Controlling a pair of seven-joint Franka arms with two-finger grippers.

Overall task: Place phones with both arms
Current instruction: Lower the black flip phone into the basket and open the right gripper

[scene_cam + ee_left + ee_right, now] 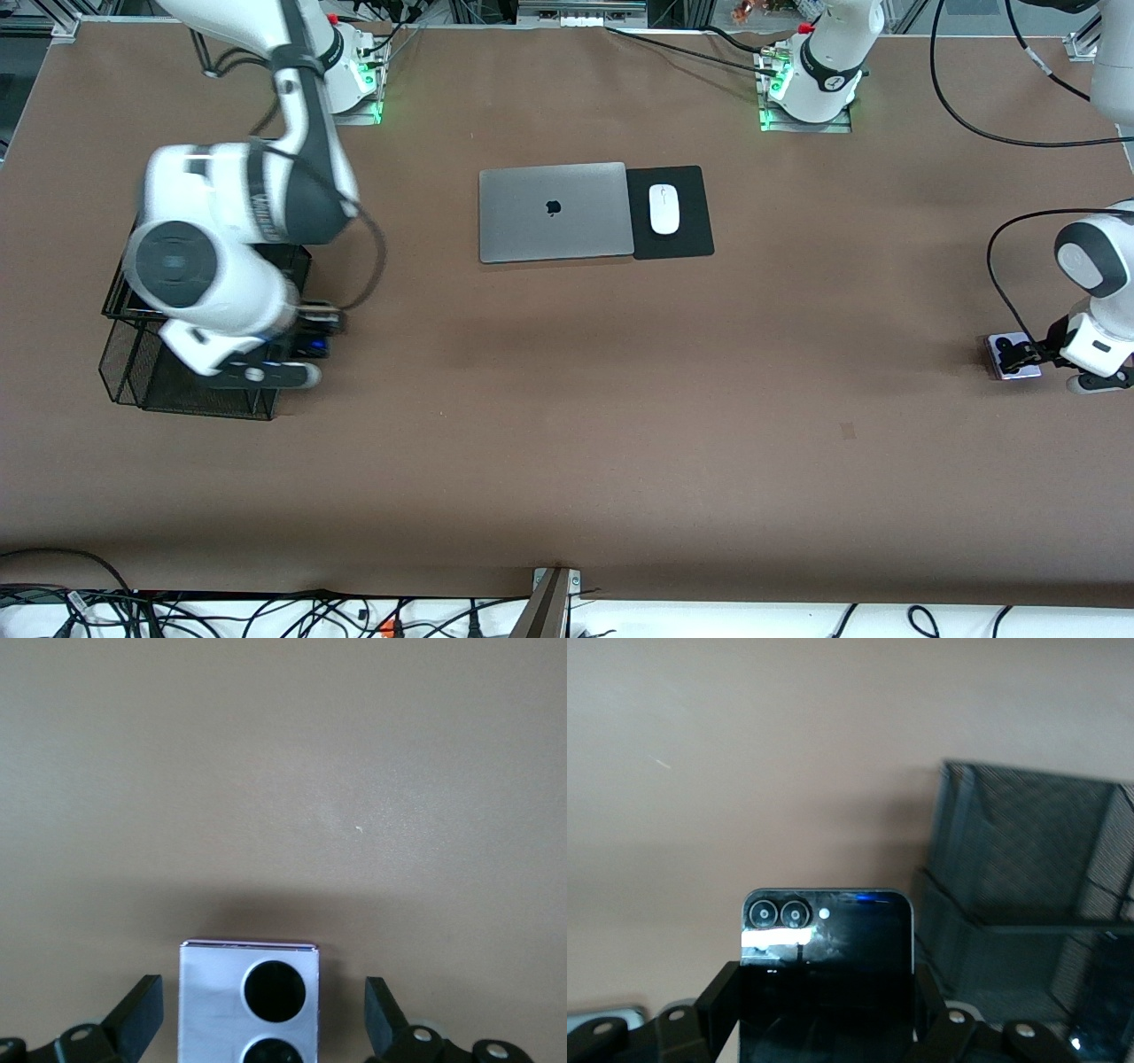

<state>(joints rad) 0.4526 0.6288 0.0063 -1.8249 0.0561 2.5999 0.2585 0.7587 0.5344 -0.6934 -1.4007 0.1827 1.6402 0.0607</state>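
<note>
A lavender-white phone [1010,354] [213,1001] with two black camera circles lies flat on the brown table at the left arm's end. My left gripper [1028,354] [261,1019] is low around it and open, with a gap between each finger and the phone's sides. My right gripper [312,330] [824,1014] is shut on a black phone [828,935] with two small lenses. It holds that phone well above the table, beside the black mesh basket [177,381] [1028,895]. In the front view the right arm's wrist covers most of this phone.
A closed grey laptop [554,213] lies mid-table toward the bases. Beside it a white mouse [664,209] rests on a black pad [691,241]. The mesh basket stands at the right arm's end, partly under that arm.
</note>
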